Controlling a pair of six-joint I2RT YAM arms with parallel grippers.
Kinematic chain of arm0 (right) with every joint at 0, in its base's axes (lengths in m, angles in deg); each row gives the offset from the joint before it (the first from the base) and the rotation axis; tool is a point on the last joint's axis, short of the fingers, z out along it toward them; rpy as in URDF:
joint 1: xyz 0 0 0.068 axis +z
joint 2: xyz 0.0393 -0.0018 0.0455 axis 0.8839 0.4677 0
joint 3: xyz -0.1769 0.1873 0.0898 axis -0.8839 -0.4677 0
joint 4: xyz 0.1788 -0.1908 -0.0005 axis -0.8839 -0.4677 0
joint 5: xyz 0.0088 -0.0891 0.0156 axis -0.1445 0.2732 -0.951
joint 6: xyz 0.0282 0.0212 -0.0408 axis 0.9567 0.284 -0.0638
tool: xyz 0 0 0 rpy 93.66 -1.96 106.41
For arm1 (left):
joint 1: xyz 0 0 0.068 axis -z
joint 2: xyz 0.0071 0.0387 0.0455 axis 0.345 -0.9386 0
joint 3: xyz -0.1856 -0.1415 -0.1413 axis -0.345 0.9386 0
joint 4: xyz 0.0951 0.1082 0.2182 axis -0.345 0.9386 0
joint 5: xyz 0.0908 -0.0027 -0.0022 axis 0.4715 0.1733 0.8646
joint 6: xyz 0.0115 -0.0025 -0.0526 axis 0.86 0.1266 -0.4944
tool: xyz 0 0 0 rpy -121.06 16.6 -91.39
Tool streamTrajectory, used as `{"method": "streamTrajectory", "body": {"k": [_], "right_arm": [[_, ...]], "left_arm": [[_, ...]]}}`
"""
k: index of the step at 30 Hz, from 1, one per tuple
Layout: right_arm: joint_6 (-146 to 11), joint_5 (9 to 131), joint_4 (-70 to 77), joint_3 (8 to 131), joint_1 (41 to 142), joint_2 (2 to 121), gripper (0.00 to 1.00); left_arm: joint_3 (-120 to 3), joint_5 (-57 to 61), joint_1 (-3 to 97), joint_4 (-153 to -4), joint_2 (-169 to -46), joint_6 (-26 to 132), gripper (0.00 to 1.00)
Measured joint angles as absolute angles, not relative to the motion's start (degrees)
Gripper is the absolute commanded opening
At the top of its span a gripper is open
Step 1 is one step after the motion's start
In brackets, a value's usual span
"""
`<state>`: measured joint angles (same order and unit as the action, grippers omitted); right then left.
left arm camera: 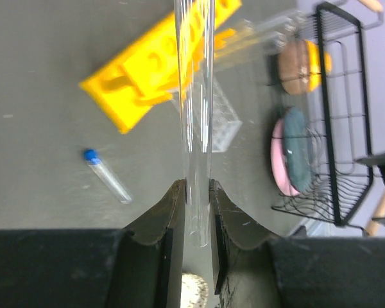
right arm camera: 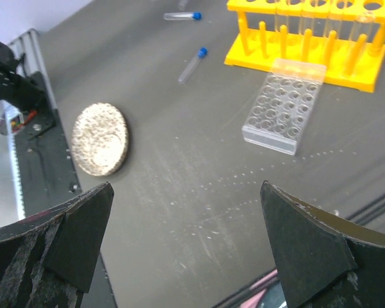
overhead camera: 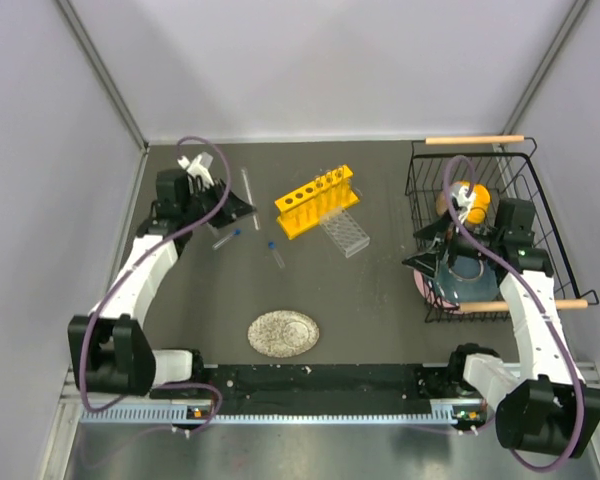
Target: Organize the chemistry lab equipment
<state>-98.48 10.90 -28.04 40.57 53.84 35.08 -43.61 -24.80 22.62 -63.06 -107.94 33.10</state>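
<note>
Left wrist view: our left gripper (left arm camera: 197, 192) pinches a thin glass tube (left arm camera: 197, 128) near one end. A blue-capped vial (left arm camera: 108, 174) lies loose on the table. The yellow six-hole rack (left arm camera: 147, 70) is beyond. We'd hold the tube vertical, centre it over an empty hole and lower slowly. Right gripper (right arm camera: 186, 192) is spread wide, holding nothing. No readable labels.

No readable text, number, brand or sign turned up in any view. Yellow rack (overhead camera: 315, 203) showed no legible marking. Blue-capped vial (left arm camera: 106, 175) carried no label that could be read. Clear gridded rack (right arm camera: 283, 106) was likewise unmarked as far as visible.
</note>
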Motion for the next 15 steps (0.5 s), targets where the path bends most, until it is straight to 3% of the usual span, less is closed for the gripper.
{"method": "streamTrajectory", "body": {"k": [4,15], "right_arm": [[-98.11,8.56,-32.12,45.55,57.16,37.77,0.98],[-82.77,14.95,-31.62,54.55,82.74,42.8,0.95]], "left_arm": [[-39.15,-26.29,29.48,-69.09,-101.9,28.49,0.08],[-35.64,-17.07,52.8,-86.78,-96.24,17.03,0.08]]}}
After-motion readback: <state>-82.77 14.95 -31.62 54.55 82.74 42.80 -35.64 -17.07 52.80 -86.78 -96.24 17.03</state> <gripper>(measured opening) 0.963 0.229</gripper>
